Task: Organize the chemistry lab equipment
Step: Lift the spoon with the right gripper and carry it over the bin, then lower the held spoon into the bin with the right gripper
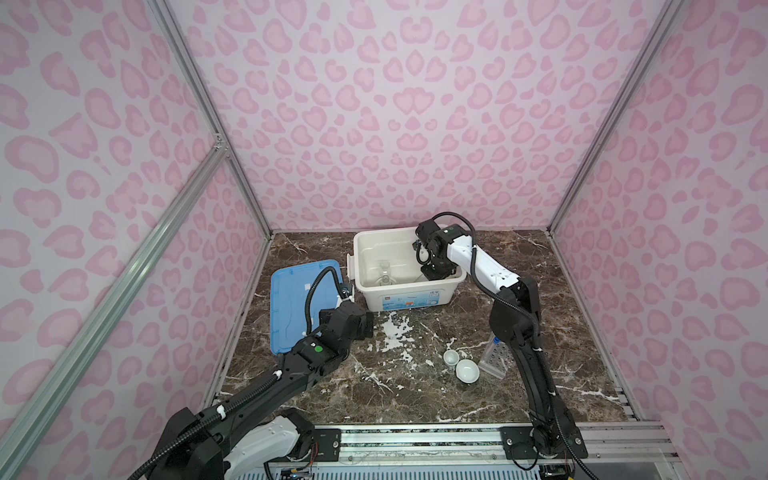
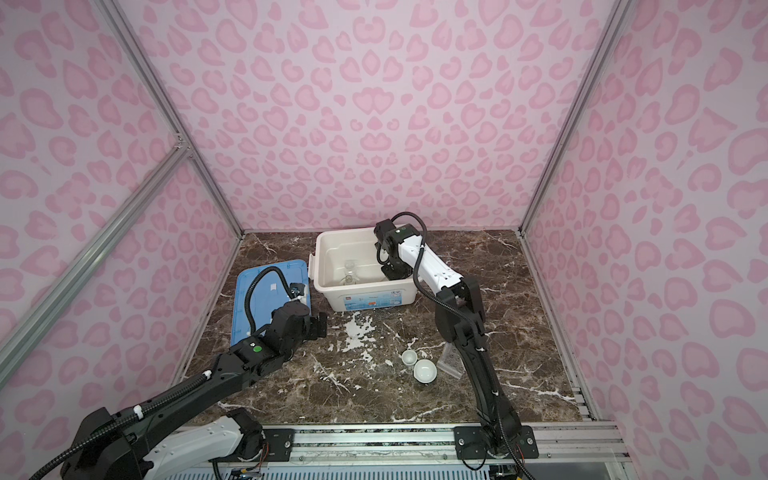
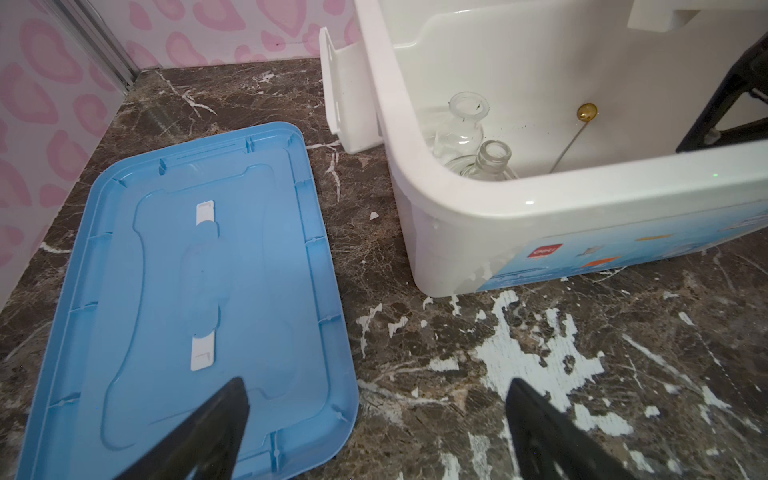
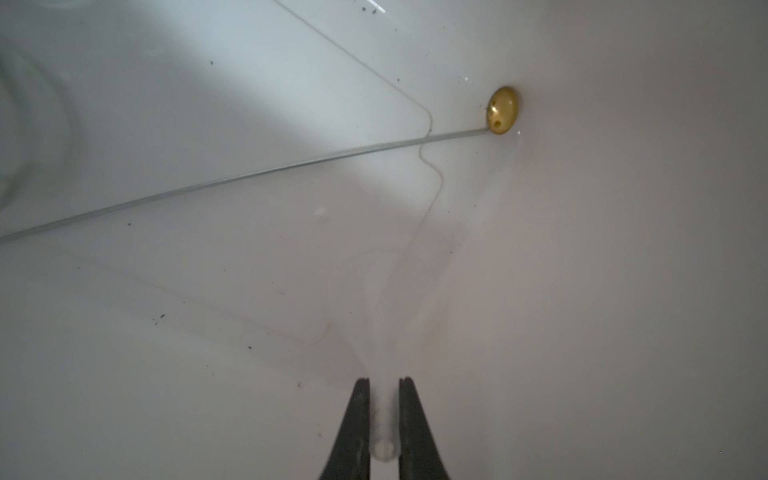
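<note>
Right end effector (image 1: 430, 272) is down inside the white storage box (image 1: 399, 299), pinched on a slim clear tube (image 4: 383, 415); left end effector (image 3: 377, 382) is spread wide and empty.

Both top views: two glass flasks (image 1: 384, 272) are in the box. The white ceramic dishes (image 1: 466, 370) and tube rack (image 1: 494, 359) are out on the tabletop (image 1: 415, 399) near the right arm, blue lid (image 1: 291, 299) flat left of the box. Left wrist: flasks upright, gold-headed metal spoon (image 3: 587, 113) lying beside them. Right wrist: tube over the box floor; type unclear. My guess is it's light, slick and breakable, so grip mid-barrel, gently. Dark marble-print top, scuffed white; pink spotted walls, aluminium frame.
</note>
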Robot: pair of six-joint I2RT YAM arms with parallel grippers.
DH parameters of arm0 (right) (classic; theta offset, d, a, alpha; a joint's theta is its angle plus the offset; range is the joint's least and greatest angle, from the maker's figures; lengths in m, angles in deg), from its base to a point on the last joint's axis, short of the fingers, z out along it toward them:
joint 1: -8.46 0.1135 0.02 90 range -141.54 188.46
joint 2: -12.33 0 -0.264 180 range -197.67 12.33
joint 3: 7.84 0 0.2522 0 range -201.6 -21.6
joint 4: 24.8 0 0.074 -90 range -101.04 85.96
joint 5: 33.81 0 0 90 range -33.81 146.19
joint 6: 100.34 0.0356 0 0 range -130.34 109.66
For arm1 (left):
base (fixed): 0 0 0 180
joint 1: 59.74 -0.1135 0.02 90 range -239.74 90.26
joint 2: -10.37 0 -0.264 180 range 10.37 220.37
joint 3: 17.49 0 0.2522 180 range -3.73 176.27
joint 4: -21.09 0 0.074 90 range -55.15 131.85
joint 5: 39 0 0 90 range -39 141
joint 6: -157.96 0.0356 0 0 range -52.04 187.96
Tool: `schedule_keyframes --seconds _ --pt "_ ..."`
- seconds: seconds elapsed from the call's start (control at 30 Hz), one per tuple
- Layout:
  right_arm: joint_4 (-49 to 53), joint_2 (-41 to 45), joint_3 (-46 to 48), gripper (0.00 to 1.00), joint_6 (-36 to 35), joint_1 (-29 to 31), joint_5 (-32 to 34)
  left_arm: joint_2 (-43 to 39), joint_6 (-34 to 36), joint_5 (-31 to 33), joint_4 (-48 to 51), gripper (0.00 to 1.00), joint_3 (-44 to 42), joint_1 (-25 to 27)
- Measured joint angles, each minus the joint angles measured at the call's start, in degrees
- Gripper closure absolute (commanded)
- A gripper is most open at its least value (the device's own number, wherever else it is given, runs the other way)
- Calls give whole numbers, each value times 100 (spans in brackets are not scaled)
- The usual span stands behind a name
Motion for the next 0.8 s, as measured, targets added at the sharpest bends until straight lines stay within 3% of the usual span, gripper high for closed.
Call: schedule_keyframes --seconds 0.47,0.8 --pt "-57 -160 -83 88 46 -9 9 17 -2 -44 2 3 -15 0" --pt "-46 -214 -50 61 131 -2 -96 0 -2 -90 2 3 -15 0"
